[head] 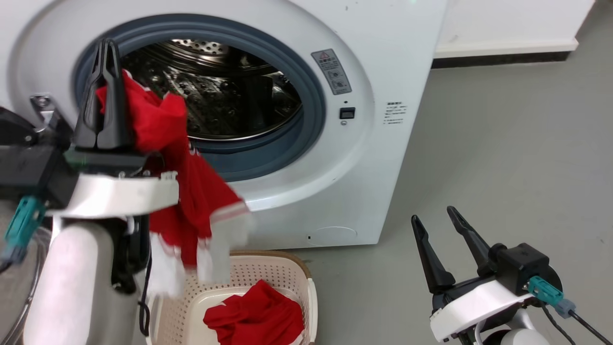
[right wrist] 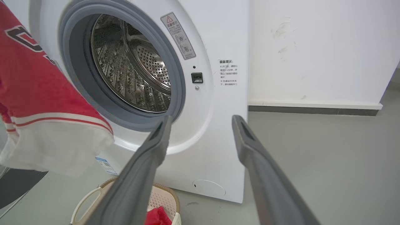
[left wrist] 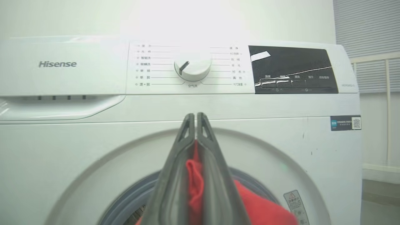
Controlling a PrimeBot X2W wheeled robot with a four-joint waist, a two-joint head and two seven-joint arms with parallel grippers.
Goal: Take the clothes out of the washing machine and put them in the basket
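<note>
Soft, light and limp, the red garment (head: 201, 191) hung at the frame's left above the basket (head: 273, 270), probably best held by a bunched fold, where the left fingers (head: 112, 105) clamped it, while the right fingers (head: 428, 254) stood apart, empty.

The washing machine (left wrist: 218, 137) bears "Hisense" on its drawer front (left wrist: 62, 78) (a warning-triangle label (head: 331, 72) sits beside the porthole (head: 311, 112)).

White forearms (head: 72, 287), blk gripper fingers (head: 432, 258), teal connectors (head: 543, 290), blk cables (head: 586, 327).
</note>
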